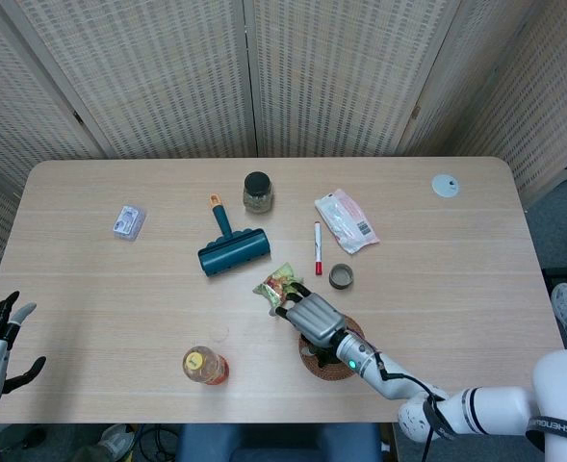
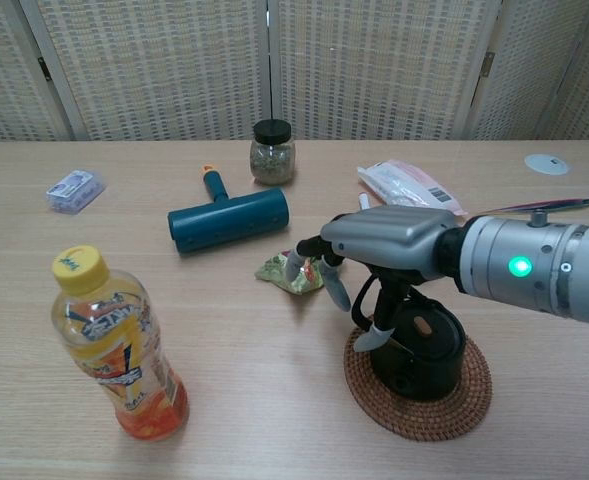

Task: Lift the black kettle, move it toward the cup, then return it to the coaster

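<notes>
While over kettle (image 2: 419, 352), hand (image 2: 379, 240) half-curled

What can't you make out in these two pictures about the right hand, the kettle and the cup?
- Grasp: in the chest view the right hand sits over the black kettle; whether its fingers clasp the handle is unclear.
- Kettle in the head view: mostly hidden under the right hand.
- Coaster: its middle is covered by the kettle.
- Cup: the small round thing is too small to identify; the arm hides it in the chest view.
</notes>
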Controlling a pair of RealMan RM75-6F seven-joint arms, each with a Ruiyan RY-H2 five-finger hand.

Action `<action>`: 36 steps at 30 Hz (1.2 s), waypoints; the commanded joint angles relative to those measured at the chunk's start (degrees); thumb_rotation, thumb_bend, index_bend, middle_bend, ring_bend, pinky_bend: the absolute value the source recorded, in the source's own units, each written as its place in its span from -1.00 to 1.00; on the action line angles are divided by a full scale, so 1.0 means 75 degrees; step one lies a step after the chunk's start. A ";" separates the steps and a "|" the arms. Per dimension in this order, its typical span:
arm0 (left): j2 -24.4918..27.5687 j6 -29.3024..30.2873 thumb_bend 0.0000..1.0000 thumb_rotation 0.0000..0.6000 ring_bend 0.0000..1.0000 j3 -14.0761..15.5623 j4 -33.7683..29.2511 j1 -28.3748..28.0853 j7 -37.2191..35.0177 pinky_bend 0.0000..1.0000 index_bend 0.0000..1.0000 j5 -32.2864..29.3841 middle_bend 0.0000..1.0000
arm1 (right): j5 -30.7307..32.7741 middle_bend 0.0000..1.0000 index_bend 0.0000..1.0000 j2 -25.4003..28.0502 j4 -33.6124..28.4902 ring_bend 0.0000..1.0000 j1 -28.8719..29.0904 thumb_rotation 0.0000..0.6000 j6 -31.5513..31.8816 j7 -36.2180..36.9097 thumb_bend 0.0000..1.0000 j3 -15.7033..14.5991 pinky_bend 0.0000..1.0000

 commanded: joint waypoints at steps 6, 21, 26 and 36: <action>-0.0016 0.0009 -0.51 1.00 -0.85 0.0000 0.0045 0.0013 -0.0042 -0.96 -0.70 -0.0006 -0.97 | 0.0118 0.12 -0.56 0.0047 -0.0142 -0.66 0.0007 1.00 0.0146 -0.0220 -1.00 -0.0123 -0.97; -0.0003 0.0073 -0.51 1.00 -0.85 -0.0015 0.0112 0.0038 -0.0141 -0.96 -0.70 0.0024 -0.97 | 0.0043 0.17 -0.56 0.0334 -0.0699 -0.60 -0.0099 1.00 0.0613 -0.0463 -1.00 -0.0250 -0.97; 0.0008 0.0092 -0.51 1.00 -0.85 -0.0027 0.0122 0.0040 -0.0177 -0.96 -0.70 0.0032 -0.97 | -0.0151 0.17 -0.55 0.0603 -0.1124 -0.59 -0.0209 1.00 0.0886 -0.0683 -1.00 -0.0392 -0.97; 0.0015 0.0121 -0.51 1.00 -0.85 -0.0014 0.0110 0.0046 -0.0228 -0.96 -0.70 0.0091 -0.97 | -0.0689 0.16 -0.55 0.1289 -0.1942 -0.58 -0.0703 1.00 0.1511 -0.1020 -1.00 -0.0936 -0.97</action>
